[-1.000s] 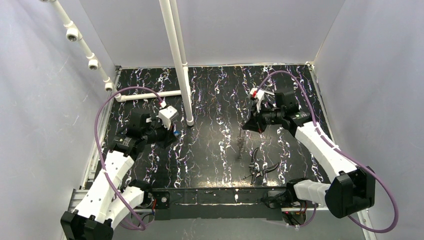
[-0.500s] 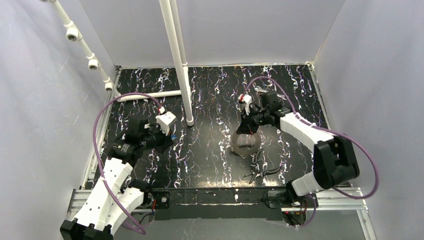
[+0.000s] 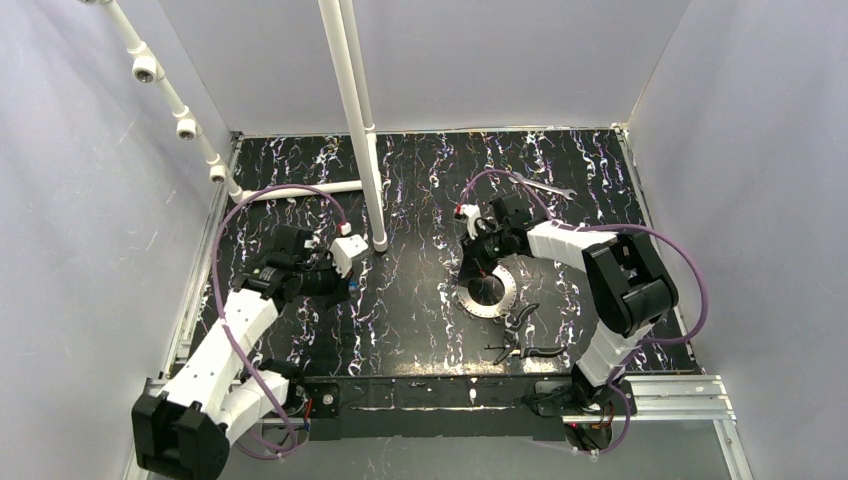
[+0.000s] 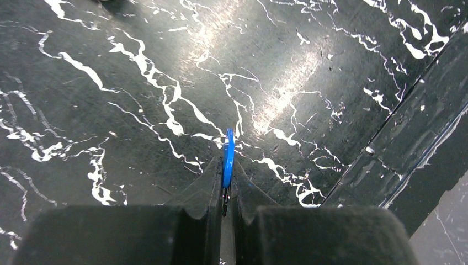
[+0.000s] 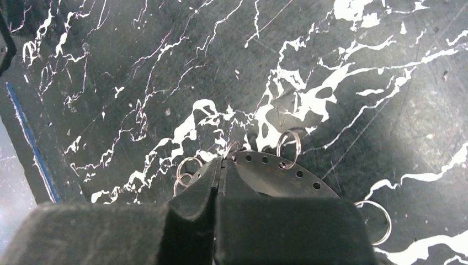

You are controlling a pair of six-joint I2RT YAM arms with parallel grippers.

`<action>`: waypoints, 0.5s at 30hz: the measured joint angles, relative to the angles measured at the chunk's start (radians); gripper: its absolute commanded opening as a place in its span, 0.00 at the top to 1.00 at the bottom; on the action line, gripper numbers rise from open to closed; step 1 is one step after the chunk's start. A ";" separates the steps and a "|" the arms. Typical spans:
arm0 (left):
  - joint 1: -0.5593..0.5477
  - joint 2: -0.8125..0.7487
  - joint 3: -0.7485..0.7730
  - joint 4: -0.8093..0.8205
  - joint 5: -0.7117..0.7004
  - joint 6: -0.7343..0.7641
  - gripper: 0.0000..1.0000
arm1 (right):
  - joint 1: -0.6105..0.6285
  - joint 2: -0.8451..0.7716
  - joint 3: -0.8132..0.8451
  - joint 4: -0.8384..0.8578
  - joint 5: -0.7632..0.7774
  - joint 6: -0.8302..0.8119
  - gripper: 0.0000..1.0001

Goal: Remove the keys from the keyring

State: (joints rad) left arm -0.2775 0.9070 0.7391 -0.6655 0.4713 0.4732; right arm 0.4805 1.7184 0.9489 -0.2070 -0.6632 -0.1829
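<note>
Near the surface [image 3: 420, 290] centre, we find the right jaws clamped on the keyring [image 5: 273, 170] rim; the left jaws are clamped on the blue key [image 4: 228, 157].

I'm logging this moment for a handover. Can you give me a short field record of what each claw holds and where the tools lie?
left claw: shut on the key, blue head edge-on between the fingers
right claw: shut on the rim of the keyring
key vs keyring: apart, on opposite sides of the table
pliers: near edge, in front of the keyring
wrench: far side, untouched
</note>
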 measured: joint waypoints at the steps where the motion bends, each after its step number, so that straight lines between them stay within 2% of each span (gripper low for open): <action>1: 0.000 0.024 0.000 0.002 0.005 0.009 1.00 | 0.005 0.010 0.006 0.004 0.003 0.003 0.99; 7: -0.009 0.166 0.000 0.023 0.032 0.053 1.00 | 0.026 0.059 0.043 0.028 0.006 0.029 0.99; 15: -0.122 0.385 0.047 0.039 0.030 0.053 1.00 | 0.036 0.077 0.076 0.008 -0.029 0.046 0.55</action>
State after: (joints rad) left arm -0.3996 1.2922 0.7864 -0.6262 0.5011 0.5262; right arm 0.5167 1.7958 1.0245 -0.1986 -0.6926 -0.1371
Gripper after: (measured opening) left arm 0.033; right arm 0.325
